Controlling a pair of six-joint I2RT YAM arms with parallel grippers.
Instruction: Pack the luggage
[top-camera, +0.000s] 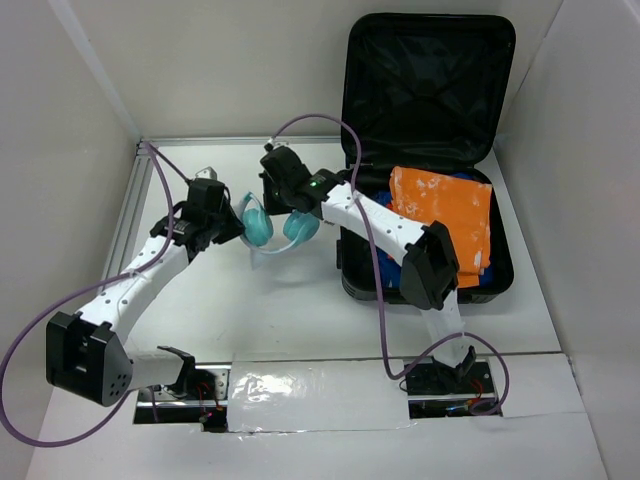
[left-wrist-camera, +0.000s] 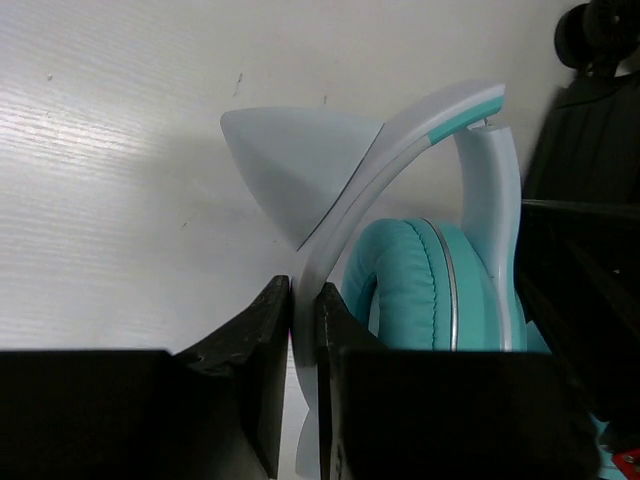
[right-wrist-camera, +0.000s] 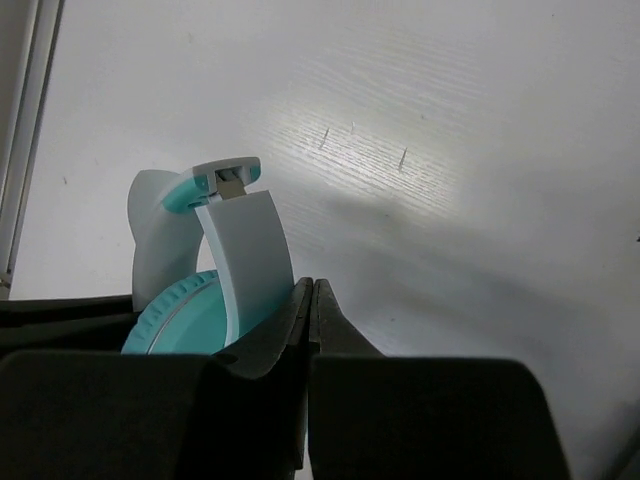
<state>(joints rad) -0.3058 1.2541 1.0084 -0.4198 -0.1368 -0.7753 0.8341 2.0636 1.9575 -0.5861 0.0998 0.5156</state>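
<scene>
Pinches the white headband of the headphones in the left tool, barely parted. Clenches the right tool on nothing, just beside those headphones. Shows the luggage lying open right of the headphones.

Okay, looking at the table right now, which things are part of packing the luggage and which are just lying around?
Part of the job:
- luggage, open
- teal headphones, clamped in the left gripper
- orange item and blue item, already inside

Just there:
- purple cables running to the arms
- shiny tape strip along the near table edge
</scene>
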